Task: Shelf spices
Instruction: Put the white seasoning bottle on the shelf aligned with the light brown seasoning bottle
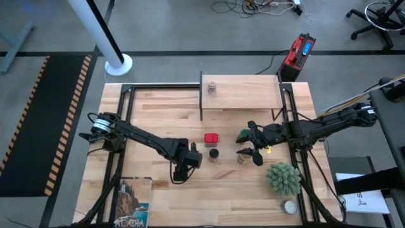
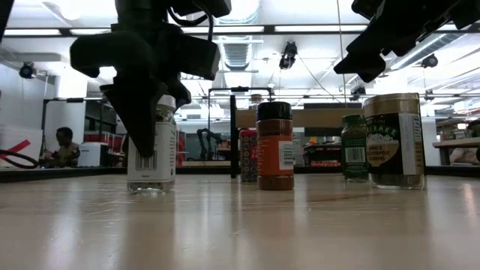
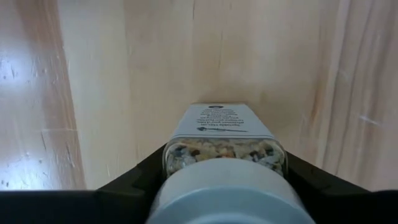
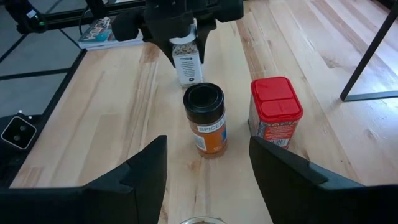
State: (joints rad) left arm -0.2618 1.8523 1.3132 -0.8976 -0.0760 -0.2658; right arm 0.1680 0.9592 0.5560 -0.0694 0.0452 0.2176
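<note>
A clear jar (image 3: pixel 221 127) with a pale lid stands on the table left of centre, and my left gripper (image 1: pixel 180 169) is shut on it from above. To its right stand an orange jar (image 4: pixel 208 124) with a black lid and a red square tin (image 4: pixel 275 109). My right gripper (image 4: pixel 208 180) hovers open above the table, to the right of these. A green-lidded jar (image 2: pixel 354 146) and a larger jar (image 2: pixel 394 139) stand below it. The shelf (image 1: pixel 243 95) is at the far edge, with one small jar (image 1: pixel 212 87) on it. My left gripper pinches the clear jar between its two fingers at the shoulder just under the lid (image 3: pixel 180 152). The fingers (image 2: pixel 142 112) point down from above. The jar is upright with its base (image 2: pixel 150 187) on the table.
A spiky green plant (image 1: pixel 283 177) and a flat white round tin (image 1: pixel 290 206) sit at the near right. A magazine (image 1: pixel 133 201) lies at the near left. Dark frame rails (image 1: pixel 120 126) run along both sides of the table.
</note>
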